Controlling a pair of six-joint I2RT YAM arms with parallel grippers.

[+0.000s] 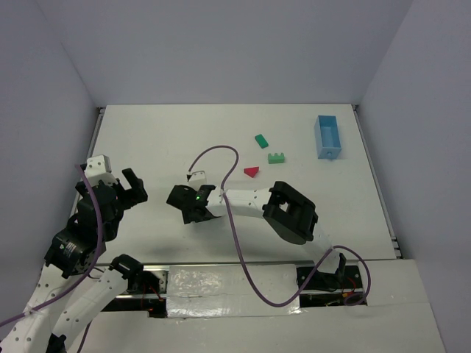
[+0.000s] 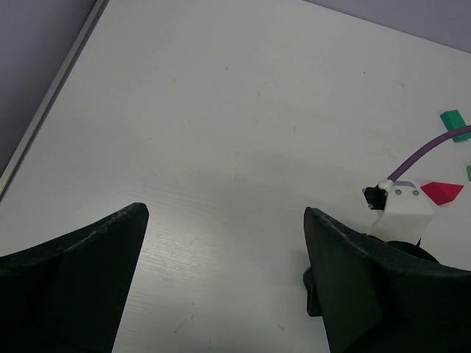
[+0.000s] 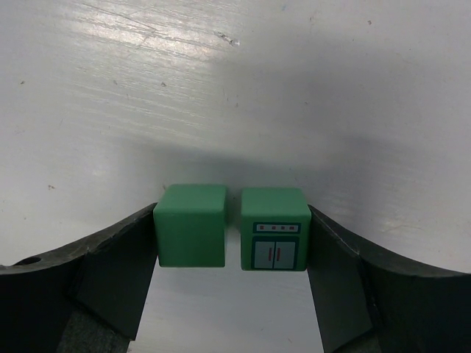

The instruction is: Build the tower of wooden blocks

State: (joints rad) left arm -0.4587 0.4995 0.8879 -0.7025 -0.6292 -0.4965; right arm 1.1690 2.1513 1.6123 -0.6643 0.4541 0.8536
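In the right wrist view two small green cubes sit side by side on the white table [image 3: 221, 88]: a plain one [image 3: 191, 228] and one with painted doors [image 3: 274, 229], a narrow gap between them. My right gripper [image 3: 232, 243] straddles both, each finger against a cube's outer side, jaws still wide. From above, that gripper [image 1: 188, 209] hides the cubes. A green rectangular block [image 1: 260, 140], a notched green block [image 1: 277, 157] and a red triangle [image 1: 252, 172] lie farther back. My left gripper [image 1: 132, 187] hangs open and empty at the left [image 2: 224, 250].
A light blue plastic box [image 1: 327, 137] stands at the back right. A purple cable [image 1: 221, 151] loops over the table from the right wrist. The left wrist view shows the red triangle [image 2: 442, 192] and a green block [image 2: 456, 123] at its right edge.
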